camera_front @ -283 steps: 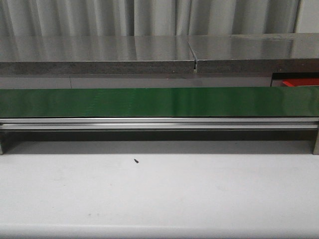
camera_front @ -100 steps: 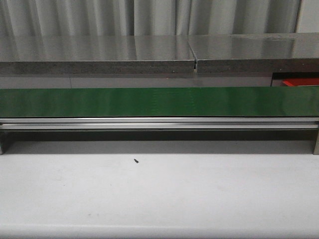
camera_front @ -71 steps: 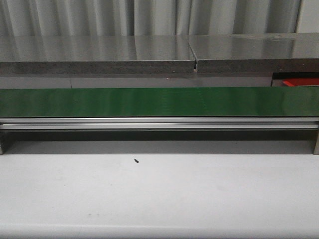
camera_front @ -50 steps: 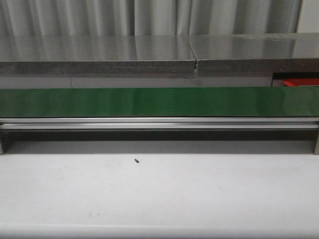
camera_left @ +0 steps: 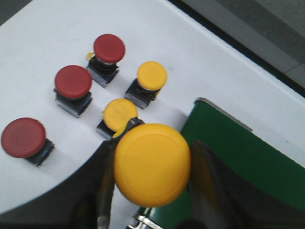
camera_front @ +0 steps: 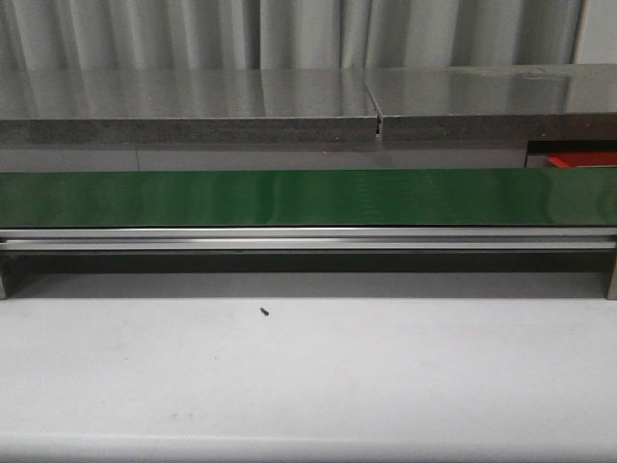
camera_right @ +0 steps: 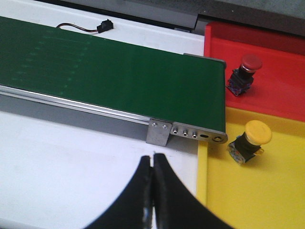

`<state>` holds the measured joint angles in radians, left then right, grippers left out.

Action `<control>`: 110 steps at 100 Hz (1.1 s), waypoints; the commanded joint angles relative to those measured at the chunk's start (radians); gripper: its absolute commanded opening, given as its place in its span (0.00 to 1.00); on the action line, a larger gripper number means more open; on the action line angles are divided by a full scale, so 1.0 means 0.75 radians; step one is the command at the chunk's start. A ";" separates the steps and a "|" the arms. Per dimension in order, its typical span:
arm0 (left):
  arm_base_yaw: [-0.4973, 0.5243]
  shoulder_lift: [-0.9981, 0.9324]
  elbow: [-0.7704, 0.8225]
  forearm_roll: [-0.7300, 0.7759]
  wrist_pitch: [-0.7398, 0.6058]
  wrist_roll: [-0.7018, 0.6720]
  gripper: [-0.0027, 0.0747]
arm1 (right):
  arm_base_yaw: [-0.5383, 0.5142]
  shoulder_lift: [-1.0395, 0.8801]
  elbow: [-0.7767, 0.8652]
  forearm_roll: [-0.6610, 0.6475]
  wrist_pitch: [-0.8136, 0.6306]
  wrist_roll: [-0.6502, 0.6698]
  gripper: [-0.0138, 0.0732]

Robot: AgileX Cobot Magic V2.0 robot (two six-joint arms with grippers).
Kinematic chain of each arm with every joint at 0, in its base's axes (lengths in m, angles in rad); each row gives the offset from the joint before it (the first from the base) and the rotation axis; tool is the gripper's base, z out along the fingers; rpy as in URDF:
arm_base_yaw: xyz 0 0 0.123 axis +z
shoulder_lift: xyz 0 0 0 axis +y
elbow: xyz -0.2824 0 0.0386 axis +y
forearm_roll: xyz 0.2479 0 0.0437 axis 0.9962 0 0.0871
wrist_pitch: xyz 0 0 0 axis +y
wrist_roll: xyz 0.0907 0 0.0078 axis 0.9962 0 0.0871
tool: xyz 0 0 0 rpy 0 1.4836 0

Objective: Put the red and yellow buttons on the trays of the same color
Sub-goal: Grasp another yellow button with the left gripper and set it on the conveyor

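The yellow button (camera_left: 151, 164) sits pinched between the fingers of your left tool (camera_left: 151, 191), its cap facing the wrist camera, raised over the end of the green belt (camera_left: 248, 167). Under it, on the white desk (camera_left: 43, 33), wait three red buttons (camera_left: 73, 82) (camera_left: 109, 48) (camera_left: 23, 138) and two more yellow ones (camera_left: 152, 75) (camera_left: 120, 114), all upright and a little apart from each other.

Across the earlier front views and this one, nothing has changed: the belt (camera_front: 308, 198) runs bare from left to right, no button rides on it, neither arm enters the view, and the small dark speck (camera_front: 262, 311) stays on the near desk. So I judge that the held button has not yet been let go onto the belt, and that this is the step you are in.

Your right tool (camera_right: 152, 191) has its fingers pressed together on nothing, near the far-right end of the belt (camera_right: 109, 76). Just beyond that end lie the red tray (camera_right: 286, 90), with one red button (camera_right: 245, 72) in it, and the yellow tray (camera_right: 267, 191), with one yellow button (camera_right: 250, 140) in it. Both match, so the sorting looks begun, with six buttons left at the left arm's end.

You will find no brand, label or writing to read in any view.
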<state>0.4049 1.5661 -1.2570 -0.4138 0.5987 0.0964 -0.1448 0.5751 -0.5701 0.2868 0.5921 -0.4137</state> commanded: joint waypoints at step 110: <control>-0.328 0.127 -0.164 -0.090 0.037 0.193 0.94 | 0.001 -0.002 -0.037 0.019 -0.083 -0.006 0.08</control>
<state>0.1639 1.7400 -1.3354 -0.4555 0.6574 0.2353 -0.1448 0.5751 -0.5701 0.2868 0.5921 -0.4137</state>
